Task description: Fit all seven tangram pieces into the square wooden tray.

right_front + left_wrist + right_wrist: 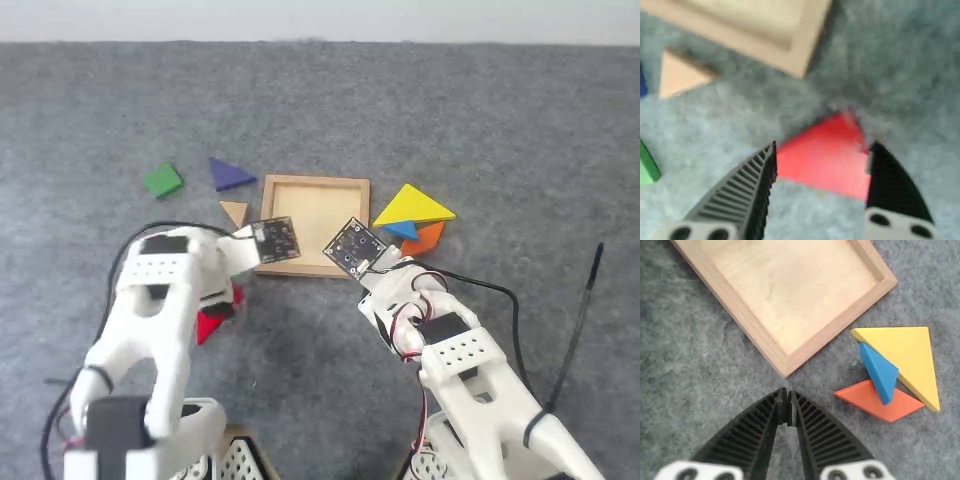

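The square wooden tray [268, 222] lies mid-table, and its bare floor shows in the right wrist view [765, 347]. My left gripper [823, 150] is open and low over the carpet, one finger on each side of the red triangle [825, 165], which lies near the tray's corner [805, 55]. The red triangle [210, 325] peeks out under the left arm. My right gripper [788, 395] is shut and empty, just off the tray's near edge. Beside the tray, the yellow triangle [907, 352], a blue piece [879, 372] and an orange piece [875, 402] overlap in a pile.
A tan triangle [234, 212] lies by the tray's left side, with a purple triangle [230, 175] and a green square [162, 181] farther left. A black cable [580, 310] runs along the right. Grey carpet covers the table.
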